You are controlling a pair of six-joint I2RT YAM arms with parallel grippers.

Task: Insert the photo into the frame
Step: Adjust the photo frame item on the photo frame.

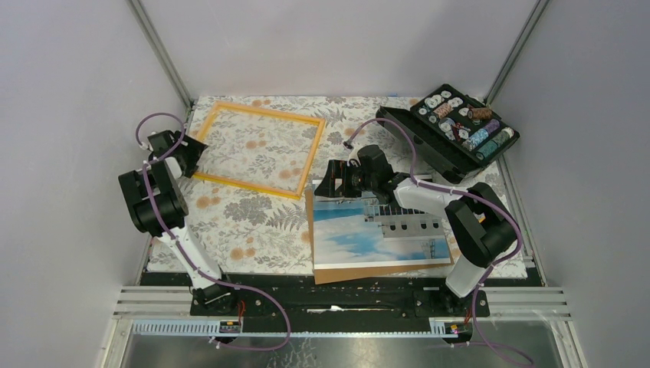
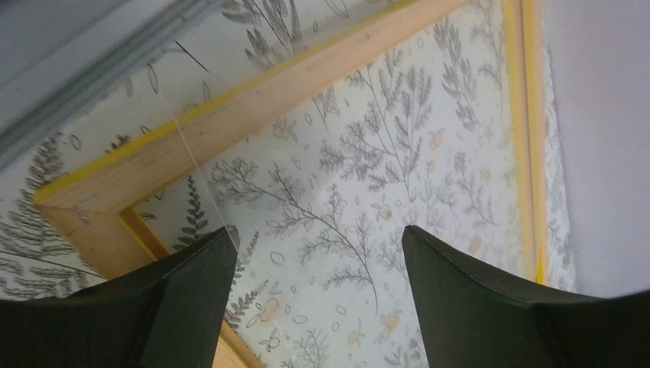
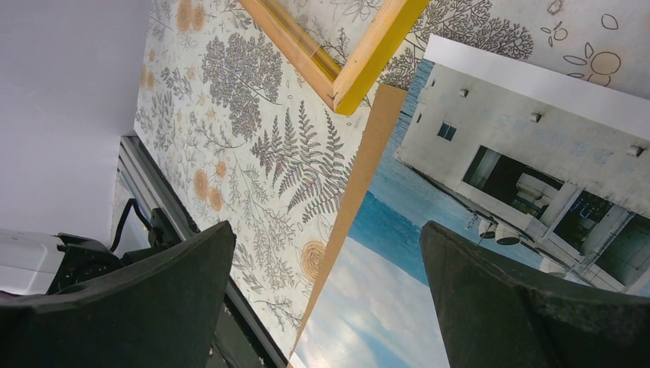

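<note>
The frame [image 1: 264, 112], thin and orange-yellow, lies flat on the floral cloth at the back left. My left gripper [image 1: 190, 150] hovers open over its left edge. In the left wrist view the frame [image 2: 253, 100] shows one corner, and my left gripper [image 2: 318, 253] has only cloth under a clear pane [image 2: 322, 192] between its fingers. The photo [image 1: 368, 238] of sky and a white building lies face up on brown backing, at the front right. My right gripper [image 1: 326, 184] is open over its far left corner. In the right wrist view my gripper [image 3: 326, 245] straddles the left edge of the photo [image 3: 429, 253], holding nothing.
A black case [image 1: 460, 126] of small round parts stands open at the back right, close behind the right arm. White walls close in the table on three sides. A metal rail [image 1: 345, 295] runs along the near edge.
</note>
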